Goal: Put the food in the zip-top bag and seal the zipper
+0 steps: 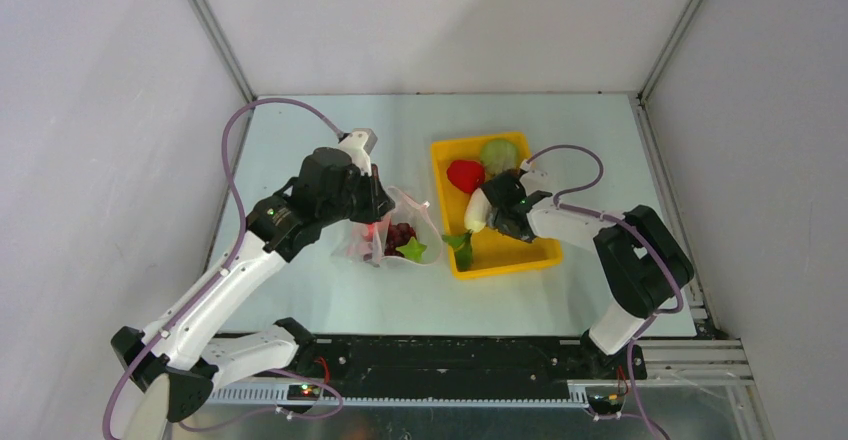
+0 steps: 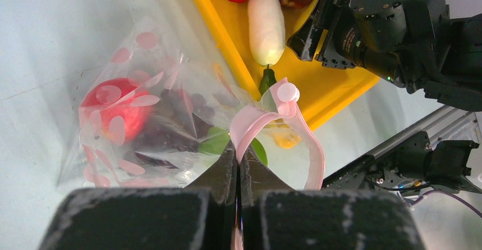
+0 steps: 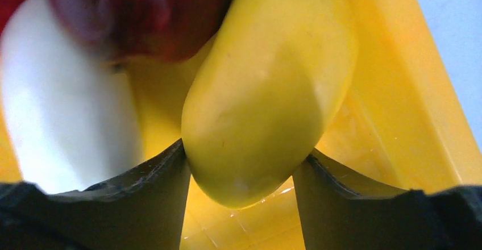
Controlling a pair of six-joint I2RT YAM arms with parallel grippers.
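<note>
The clear zip-top bag (image 2: 142,119) with pink dots lies on the table left of the yellow tray. It holds a red apple (image 2: 116,111), dark grapes (image 1: 400,233) and a green piece (image 1: 411,250). My left gripper (image 2: 239,153) is shut on the pink zipper (image 2: 258,119), holding the mouth up and open. Inside the tray, my right gripper (image 3: 241,170) has both fingers against a yellow fruit (image 3: 267,91). A white radish (image 3: 62,108) lies just left of it. A red pepper (image 1: 464,175) and a pale green cabbage (image 1: 499,154) sit at the tray's far end.
The yellow tray (image 1: 500,265) stands right of centre, its left wall close to the bag's mouth. A dark red-purple piece (image 3: 142,11) lies beyond the yellow fruit. White enclosure walls surround the table. A black rail (image 1: 450,360) runs along the near edge.
</note>
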